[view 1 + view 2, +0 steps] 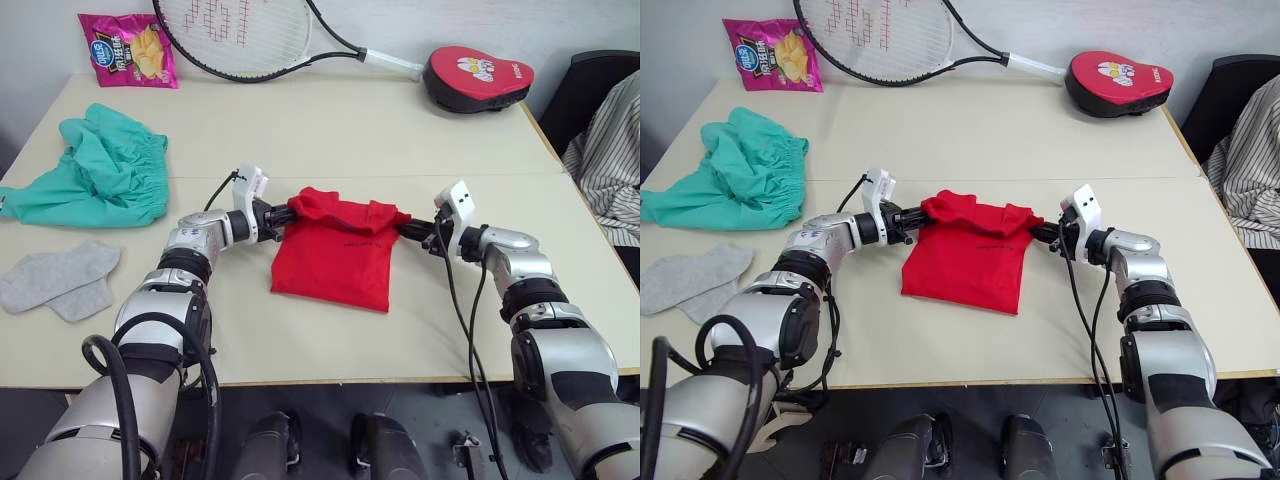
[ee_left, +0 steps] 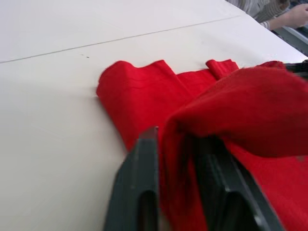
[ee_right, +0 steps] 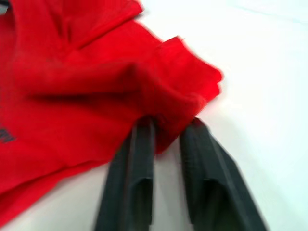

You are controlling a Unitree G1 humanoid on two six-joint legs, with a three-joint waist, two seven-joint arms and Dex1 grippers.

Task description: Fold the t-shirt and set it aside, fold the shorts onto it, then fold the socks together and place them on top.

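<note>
Both pincers, left pincer (image 2: 175, 192) and right pincer (image 3: 166, 144), pinch the t-shirt (image 1: 335, 260) at its left and right ends; carry its far edge toward the near edge evenly, corners level.

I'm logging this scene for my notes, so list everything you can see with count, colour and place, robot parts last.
bright red cloth t-shirt: one, red, partly folded at the table's middle, its far edge lifted between both grippers.
teal-green cloth shorts: one, teal-green, crumpled at the table's left.
light grey ankle socks: two, grey, overlapping, near left edge.
pink snack bag: one, pink, far left corner.
black-framed tennis racket: one, black and white, far edge.
red padded case: one, red with black rim, far right.
beige table: one, beige, under everything.
person's striped sleeve: one, white-grey, right edge.
left gripper: one, black, shut on the shirt's left end.
right gripper: one, black, shut on the shirt's right end.
</note>
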